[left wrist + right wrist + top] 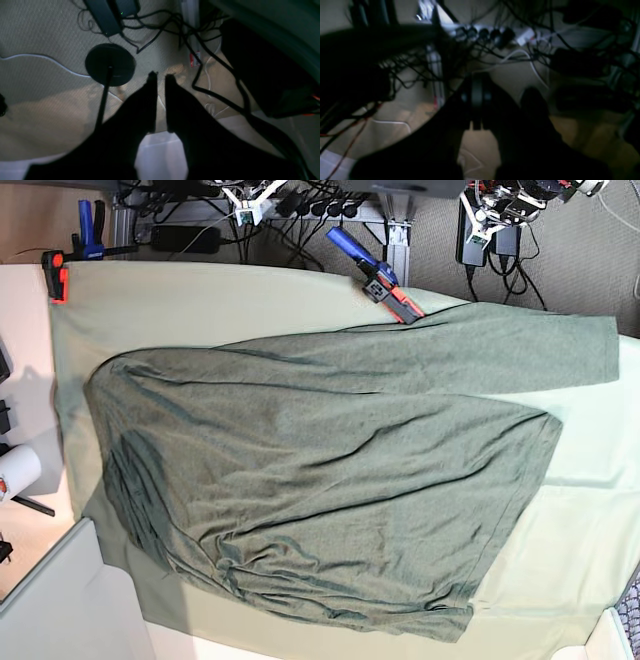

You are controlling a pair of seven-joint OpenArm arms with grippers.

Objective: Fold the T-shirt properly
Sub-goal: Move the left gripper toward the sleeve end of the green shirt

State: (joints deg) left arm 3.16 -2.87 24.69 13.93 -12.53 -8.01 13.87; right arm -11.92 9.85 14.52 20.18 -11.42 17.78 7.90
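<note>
a: where's the t-shirt [320, 480]?

b: spread across the pale cloth [200, 305] on the table, wrinkled, bunched along its left and bottom edges in the base view. one sleeve [520, 350] runs out to the right. a blue and orange clamp [378, 278] sits at its top edge.

a: grippers?

b: both off the table, over carpet and cables. left gripper [160, 77]: tips slightly apart, a narrow gap, nothing between. right gripper [477, 100]: dark and blurred, jaws closed, holding nothing.

a: anything else?

b: a round black stand base [110, 63] beside the left gripper.
</note>
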